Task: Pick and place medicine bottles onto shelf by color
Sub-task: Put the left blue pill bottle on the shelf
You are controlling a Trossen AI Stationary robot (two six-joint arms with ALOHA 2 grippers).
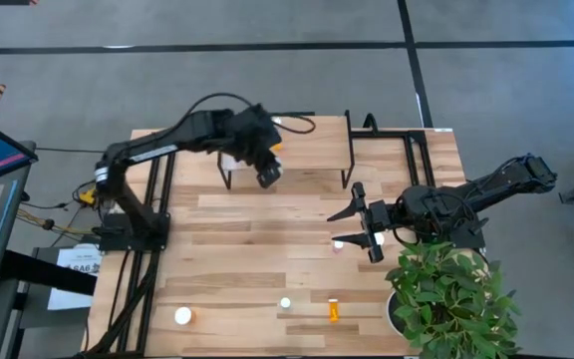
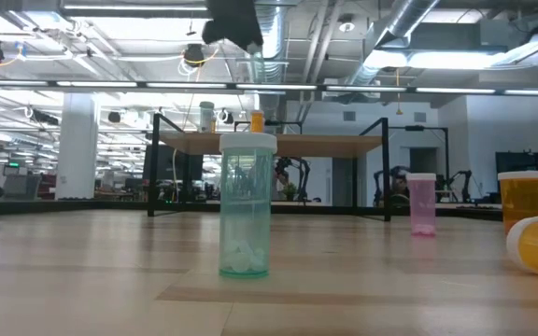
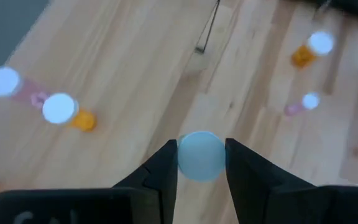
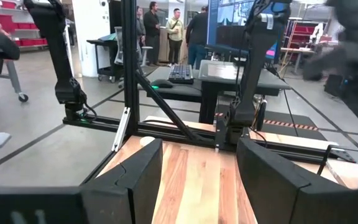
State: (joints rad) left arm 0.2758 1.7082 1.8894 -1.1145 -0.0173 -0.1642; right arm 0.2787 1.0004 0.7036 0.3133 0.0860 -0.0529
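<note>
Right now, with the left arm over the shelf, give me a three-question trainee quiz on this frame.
1. True or false: the right fingers grip a bottle.
2. What sits between the left fingers? A) an orange bottle B) a pale-capped bottle C) nothing
3. Fill in: the orange bottle nearest the plant lies on its ____.
Key: 1 false; 2 B; 3 side.
</note>
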